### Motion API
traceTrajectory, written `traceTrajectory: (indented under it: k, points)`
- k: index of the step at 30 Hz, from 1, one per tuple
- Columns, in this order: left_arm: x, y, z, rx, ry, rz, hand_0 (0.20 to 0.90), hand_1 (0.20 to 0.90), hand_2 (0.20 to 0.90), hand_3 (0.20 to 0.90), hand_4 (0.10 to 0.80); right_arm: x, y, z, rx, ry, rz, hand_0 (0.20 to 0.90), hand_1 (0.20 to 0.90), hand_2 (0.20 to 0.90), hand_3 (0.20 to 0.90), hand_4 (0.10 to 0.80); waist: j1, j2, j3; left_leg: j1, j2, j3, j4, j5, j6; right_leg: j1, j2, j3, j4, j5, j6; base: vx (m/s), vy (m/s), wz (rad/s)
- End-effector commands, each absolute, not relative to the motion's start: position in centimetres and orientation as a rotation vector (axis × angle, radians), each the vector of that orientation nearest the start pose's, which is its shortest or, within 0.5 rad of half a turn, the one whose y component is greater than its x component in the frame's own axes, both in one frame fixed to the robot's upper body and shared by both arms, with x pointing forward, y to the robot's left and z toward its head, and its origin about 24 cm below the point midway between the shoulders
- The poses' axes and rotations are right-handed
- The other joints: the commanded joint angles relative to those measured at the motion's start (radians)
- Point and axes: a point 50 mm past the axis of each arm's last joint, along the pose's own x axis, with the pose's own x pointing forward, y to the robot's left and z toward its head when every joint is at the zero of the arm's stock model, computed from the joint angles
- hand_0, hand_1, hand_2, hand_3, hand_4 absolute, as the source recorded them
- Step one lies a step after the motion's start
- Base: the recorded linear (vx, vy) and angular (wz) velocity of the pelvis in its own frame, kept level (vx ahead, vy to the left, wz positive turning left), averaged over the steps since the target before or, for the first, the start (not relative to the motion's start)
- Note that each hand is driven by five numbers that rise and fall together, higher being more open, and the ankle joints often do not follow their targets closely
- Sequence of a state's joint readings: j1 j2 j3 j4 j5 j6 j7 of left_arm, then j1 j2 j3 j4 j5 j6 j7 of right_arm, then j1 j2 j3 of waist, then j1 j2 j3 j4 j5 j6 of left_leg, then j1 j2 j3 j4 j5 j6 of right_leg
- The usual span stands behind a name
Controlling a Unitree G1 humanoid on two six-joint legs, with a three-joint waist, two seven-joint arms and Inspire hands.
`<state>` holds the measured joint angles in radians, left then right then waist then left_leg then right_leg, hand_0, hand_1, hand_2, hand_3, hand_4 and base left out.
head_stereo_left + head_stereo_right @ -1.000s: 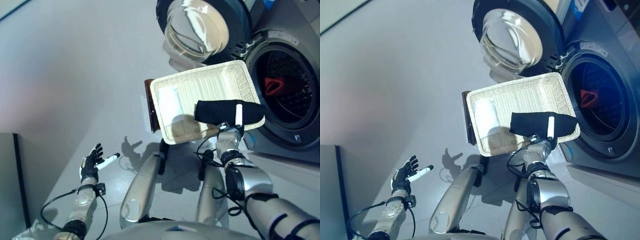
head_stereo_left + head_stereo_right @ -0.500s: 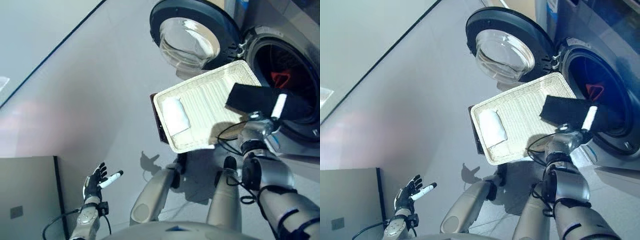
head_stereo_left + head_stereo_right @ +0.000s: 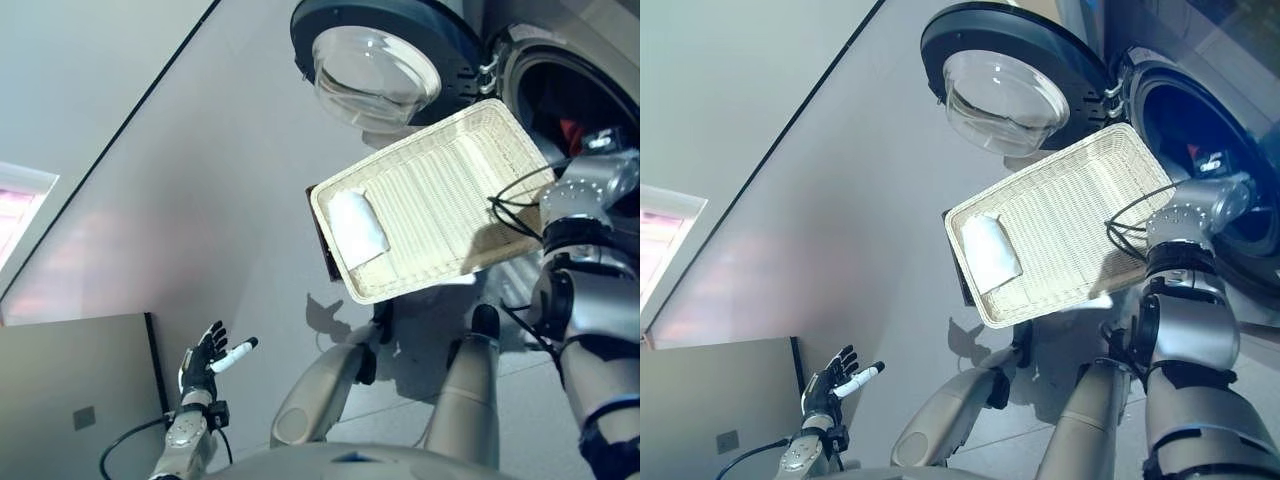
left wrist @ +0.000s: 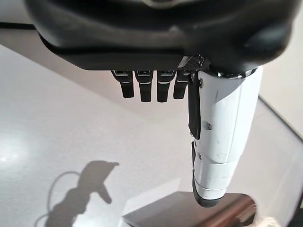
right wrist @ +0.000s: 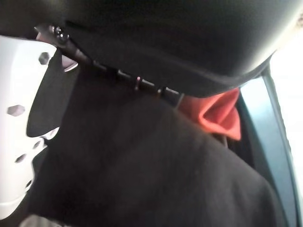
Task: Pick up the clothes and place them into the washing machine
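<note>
Right hand (image 5: 19,118) inside washing machine (image 3: 560,80), black garment (image 5: 142,175) against its palm

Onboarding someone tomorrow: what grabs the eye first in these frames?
The robot's right hand reaching into the washing machine's open drum with a black garment, a red item already inside. Next, the white wicker basket in front of the machine, a white cloth left in it. The left hand hangs open, low at the left.

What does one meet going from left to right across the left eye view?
Left hand → white cloth lying in the wicker basket → right arm's wrist reaching into the washing machine drum.
</note>
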<state>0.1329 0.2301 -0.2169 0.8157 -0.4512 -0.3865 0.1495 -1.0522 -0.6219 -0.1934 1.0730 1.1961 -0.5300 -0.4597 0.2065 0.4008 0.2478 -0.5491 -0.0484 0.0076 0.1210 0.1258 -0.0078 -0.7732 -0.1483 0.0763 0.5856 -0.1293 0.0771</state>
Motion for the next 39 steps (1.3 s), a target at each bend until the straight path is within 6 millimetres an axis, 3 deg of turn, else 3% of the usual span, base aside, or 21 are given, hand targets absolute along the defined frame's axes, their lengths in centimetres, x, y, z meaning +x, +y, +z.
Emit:
traceTrajectory:
  k: [1,6,12,21,27,34,39]
  points:
    - [15.3,24.5,-10.1,-0.056,0.489,0.396,0.900,0.900,0.900,0.900,0.800,33.4,-35.0,32.1,0.779,-0.964,-0.727,0.900,0.900,0.900,0.900,0.800,-0.013,-0.010,-0.027,0.009,-0.025,0.011,0.113,-0.139,-0.020,0.151,0.022,-0.040,-0.207,0.073,-0.007,0.009,0.045,-0.06]
    - [15.4,23.9,-10.2,-0.086,0.485,0.376,0.900,0.900,0.900,0.900,0.800,34.7,-35.2,28.2,0.819,-0.824,-0.771,0.900,0.900,0.900,0.900,0.800,-0.011,0.010,-0.044,0.011,-0.029,0.016,0.123,-0.146,-0.018,0.160,0.018,-0.033,-0.211,0.073,-0.008,-0.002,0.036,-0.10]
    - [15.2,23.8,-10.4,-0.073,0.495,0.368,0.900,0.900,0.900,0.900,0.800,35.3,-34.7,25.2,0.836,-0.732,-0.789,0.900,0.900,0.900,0.900,0.800,-0.005,0.029,-0.055,0.007,-0.032,0.015,0.122,-0.133,-0.018,0.165,0.012,-0.034,-0.220,0.088,-0.010,-0.013,0.013,-0.01]
    - [14.6,24.1,-10.7,-0.046,0.528,0.357,0.900,0.900,0.900,0.900,0.800,36.0,-34.2,20.8,0.835,-0.573,-0.816,0.900,0.900,0.900,0.900,0.800,0.000,0.018,-0.064,0.009,-0.033,0.011,0.120,-0.137,-0.020,0.175,0.008,-0.039,-0.224,0.083,-0.013,0.000,0.000,0.00]
    - [14.7,24.1,-10.8,-0.035,0.534,0.338,0.900,0.900,0.900,0.900,0.800,36.5,-32.3,15.2,0.864,-0.388,-0.798,0.900,0.900,0.900,0.900,0.800,-0.002,-0.009,-0.052,0.014,-0.032,0.003,0.121,-0.130,-0.022,0.191,0.003,-0.049,-0.238,0.092,-0.015,-0.007,-0.005,0.02]
    - [14.6,24.2,-10.6,-0.035,0.522,0.332,0.900,0.900,0.900,0.900,0.800,35.9,-32.8,14.2,0.911,-0.385,-0.849,0.900,0.900,0.900,0.900,0.800,0.007,-0.011,-0.060,0.032,-0.042,-0.011,0.075,-0.104,-0.027,0.211,-0.008,-0.068,-0.264,0.096,-0.015,0.010,0.012,0.12]
    - [14.0,25.0,-10.9,0.015,0.565,0.337,0.900,0.900,0.900,0.900,0.800,35.2,-33.7,11.8,0.759,-0.192,-0.922,0.900,0.900,0.900,0.900,0.800,0.022,-0.021,-0.078,0.028,-0.042,-0.015,0.067,-0.102,-0.026,0.209,-0.006,-0.069,-0.272,0.098,-0.015,0.017,0.005,0.03]
